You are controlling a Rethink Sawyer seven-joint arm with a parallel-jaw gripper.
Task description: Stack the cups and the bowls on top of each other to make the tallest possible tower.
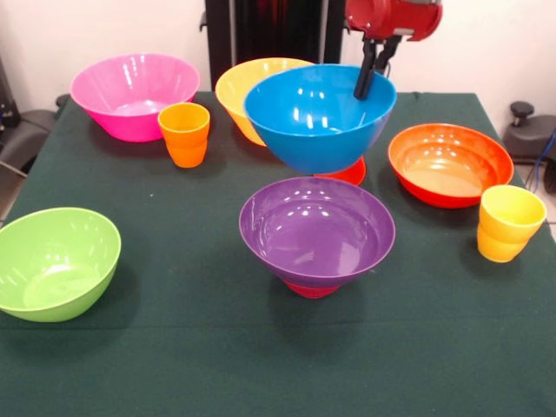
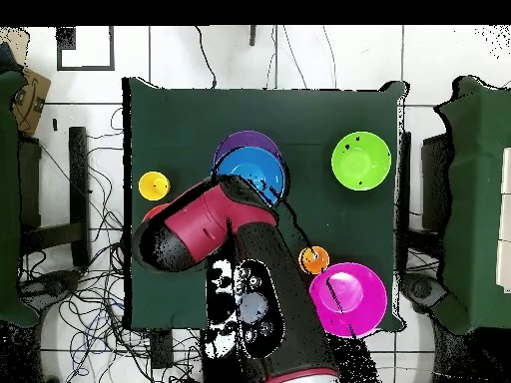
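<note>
the gripper (image 1: pixel 367 87) pinches the rim of the blue bowl (image 1: pixel 313 130), which sits tilted above a small red bowl (image 1: pixel 352 174), behind the purple bowl (image 1: pixel 317 230) mid-table.

Surface (image 1: pixel 174 347): dark green. Bowls: pink (image 1: pixel 135 94), yellow (image 1: pixel 239 87), blue (image 1: pixel 320 117), purple (image 1: pixel 317 230), orange-red (image 1: pixel 450 163), lime green (image 1: pixel 54 261). Ribbed cups: orange (image 1: pixel 184 134), yellow (image 1: pixel 509 222). Arm: red; claw (image 1: pixel 372 74): black.

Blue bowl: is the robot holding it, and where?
Yes, it seems so. The pincer grips the blue bowl by its far rim, one finger inside. The bowl hangs tilted above a small red thing.
</note>
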